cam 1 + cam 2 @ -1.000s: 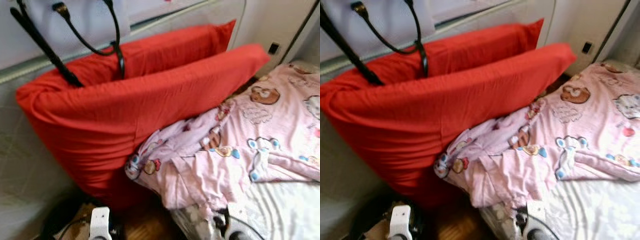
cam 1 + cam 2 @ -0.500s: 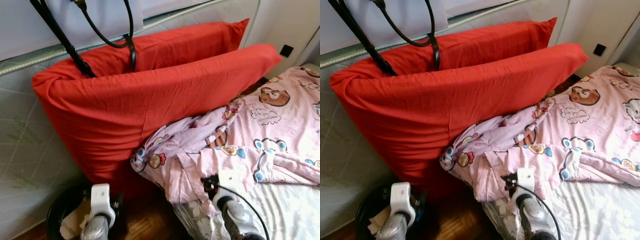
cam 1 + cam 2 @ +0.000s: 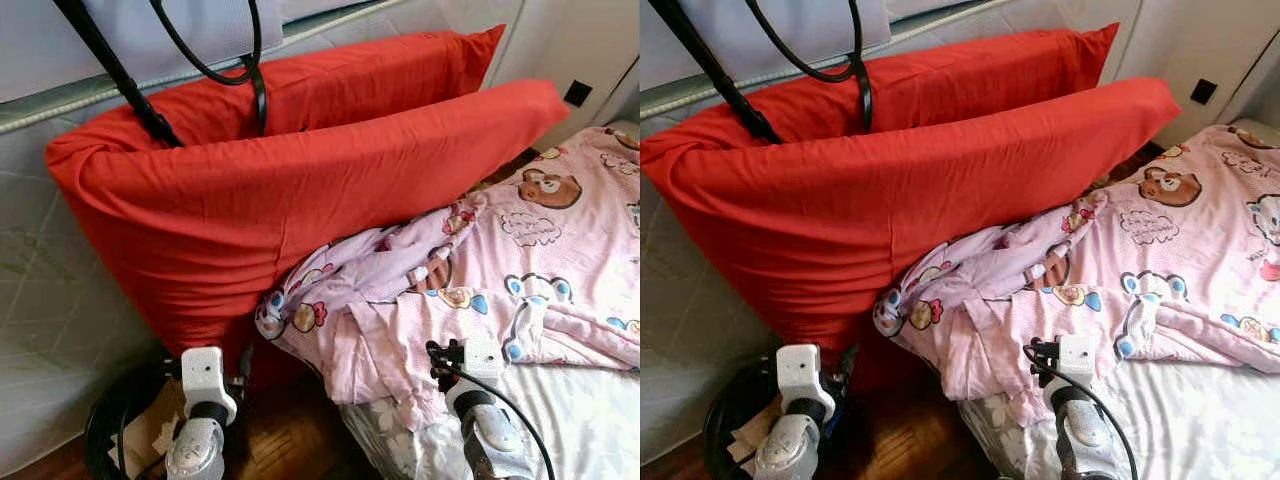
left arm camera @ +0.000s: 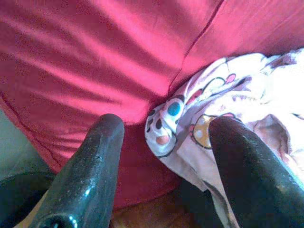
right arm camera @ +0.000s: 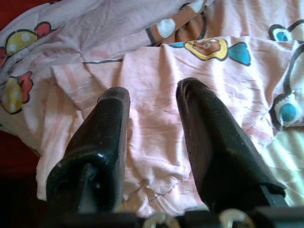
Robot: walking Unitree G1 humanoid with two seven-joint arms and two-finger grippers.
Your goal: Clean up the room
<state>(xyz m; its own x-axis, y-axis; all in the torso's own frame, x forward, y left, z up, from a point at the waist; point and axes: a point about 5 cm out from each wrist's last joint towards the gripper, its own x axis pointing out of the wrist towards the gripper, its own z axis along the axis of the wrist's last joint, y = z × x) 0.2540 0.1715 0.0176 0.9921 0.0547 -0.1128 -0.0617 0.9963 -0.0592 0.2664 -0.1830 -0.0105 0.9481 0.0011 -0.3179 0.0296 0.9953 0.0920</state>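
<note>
One red cushion, folded double, stands on edge against a pale quilted mattress (image 3: 50, 290). A pink cartoon-print blanket (image 3: 520, 260) lies rumpled on the bed, its bunched corner (image 4: 190, 123) pressed against the cushion. My left gripper (image 4: 166, 126) is open, low beside the bed, facing that cushion and the blanket corner. My right gripper (image 5: 152, 90) is open just above the pink blanket (image 5: 152, 137), holding nothing. Both wrists (image 3: 205, 380) (image 3: 470, 360) rise from the bottom edge.
Black bag straps (image 3: 250, 70) hang over the cushion's top left. A black bin (image 3: 110, 430) with crumpled paper sits on the wooden floor (image 3: 290, 440) by my left arm. A white sheet (image 3: 590, 420) covers the bed at right. A dark wall socket (image 3: 577, 93) is at far right.
Both arms have risen from the bottom edge and the wrists now stand higher in the picture. The camera shifted slightly; cushion and blanket lie as before.
</note>
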